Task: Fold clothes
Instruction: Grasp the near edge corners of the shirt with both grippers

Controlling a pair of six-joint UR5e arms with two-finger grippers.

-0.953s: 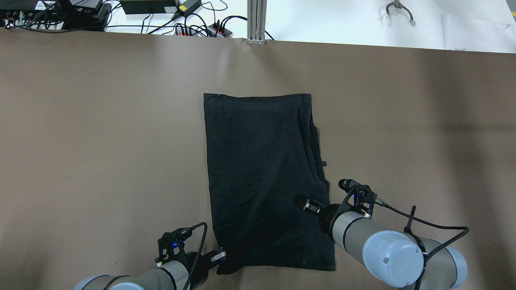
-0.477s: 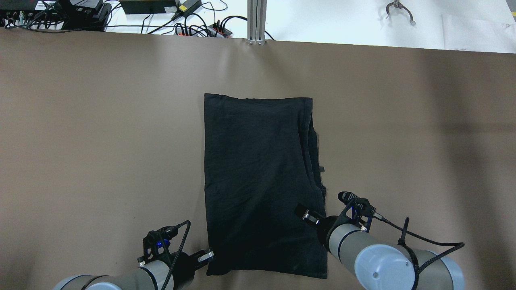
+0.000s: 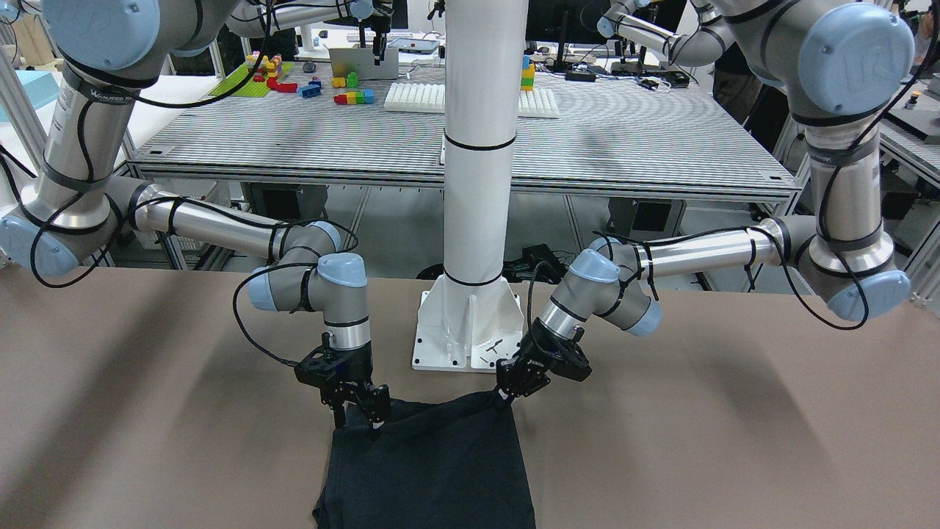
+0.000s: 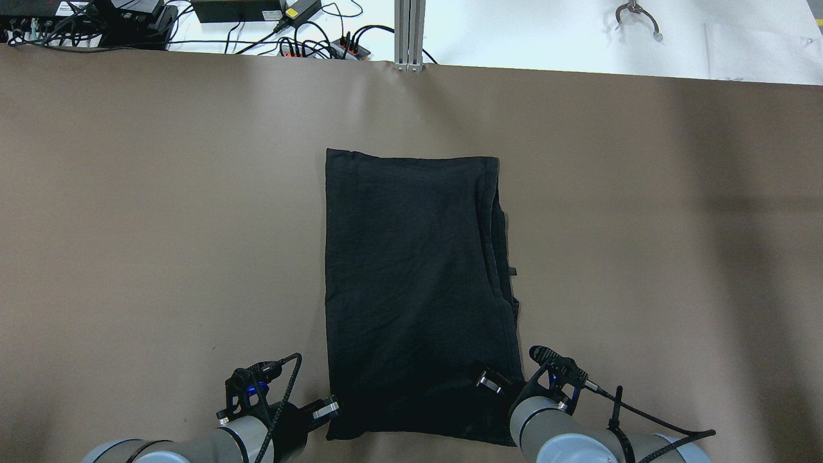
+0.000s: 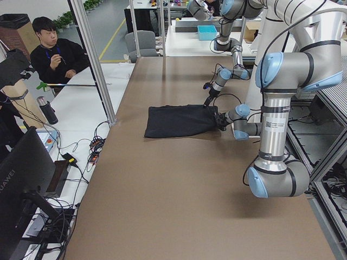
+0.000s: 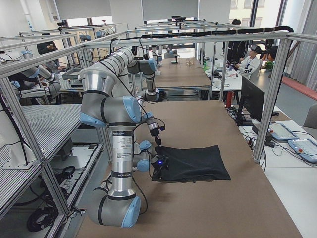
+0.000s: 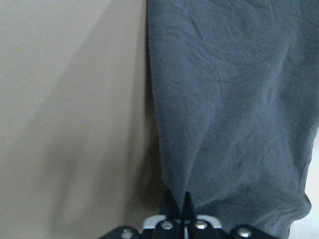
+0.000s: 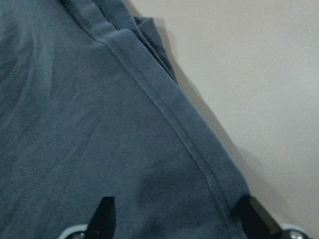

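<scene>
Clothes staying put on counter (image 4: 161, 225). left claw (image 4: 326, 408) pinching near-left corner. right claw (image 4: 488, 382) spread wide, sliding back onto near-right corner, not gripping yet.

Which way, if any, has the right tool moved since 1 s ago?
Yes. The right tool drew back toward the robot, away from the aluminium post.

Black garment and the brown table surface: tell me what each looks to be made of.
Black garment: thin, soft cloth, likely a cotton-type knit. It looks matte, is finely wrinkled, lies limp, and has a stitched hem. The exact fibre cannot be told.
Table surface: a smooth, matte brown sheet covering, perhaps paper or vinyl. The colour is uniform, with no grain and only soft shadows.
</scene>
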